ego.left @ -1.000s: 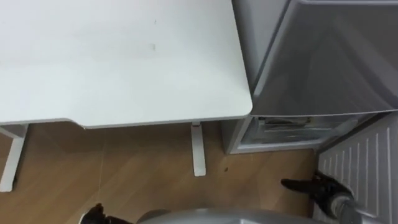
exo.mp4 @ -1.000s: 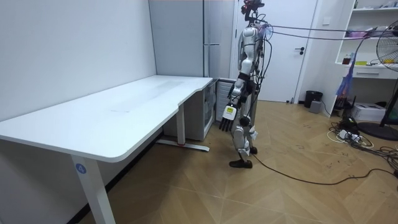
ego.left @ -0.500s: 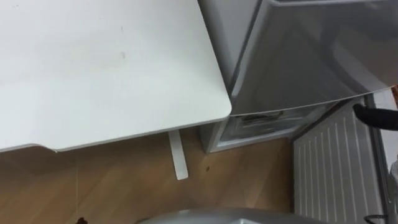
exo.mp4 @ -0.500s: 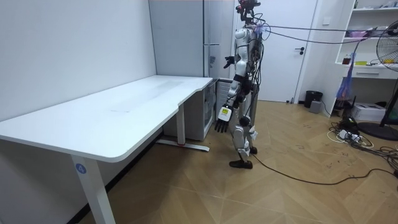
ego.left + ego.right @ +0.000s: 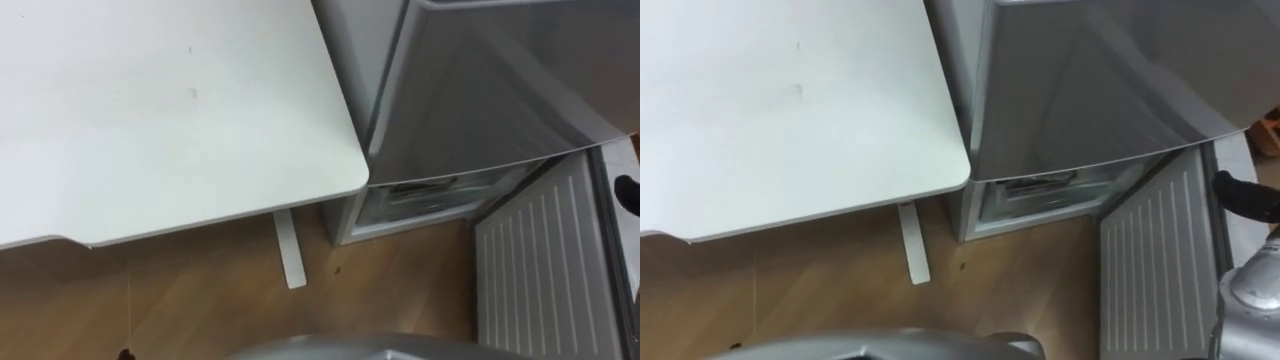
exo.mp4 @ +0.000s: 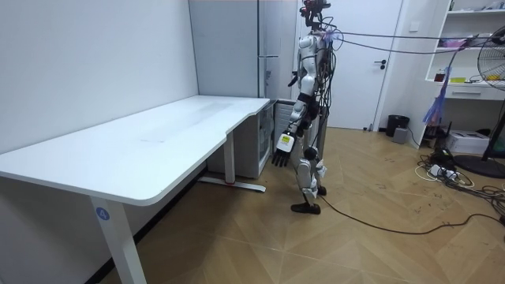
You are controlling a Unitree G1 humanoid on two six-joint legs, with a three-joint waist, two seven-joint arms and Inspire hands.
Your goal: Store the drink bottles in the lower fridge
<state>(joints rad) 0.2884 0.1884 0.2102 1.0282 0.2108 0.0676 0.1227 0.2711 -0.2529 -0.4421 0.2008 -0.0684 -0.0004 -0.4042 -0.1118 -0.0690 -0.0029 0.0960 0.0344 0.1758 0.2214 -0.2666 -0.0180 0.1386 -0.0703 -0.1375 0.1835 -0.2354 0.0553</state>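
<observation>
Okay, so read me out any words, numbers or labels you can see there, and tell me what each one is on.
No text here can be read.
On the desk leg, a round blue sticker: a white mark, too small to read.
On the back of the left hand, a pale tag: too small to read.
On the fridge and the desk top: no print visible.

We hold our right hand (image 5: pixel 1244 198) raised out in front, arm lifted; our left hand (image 6: pixel 280 155) hangs low, fingers loosely straight.
</observation>
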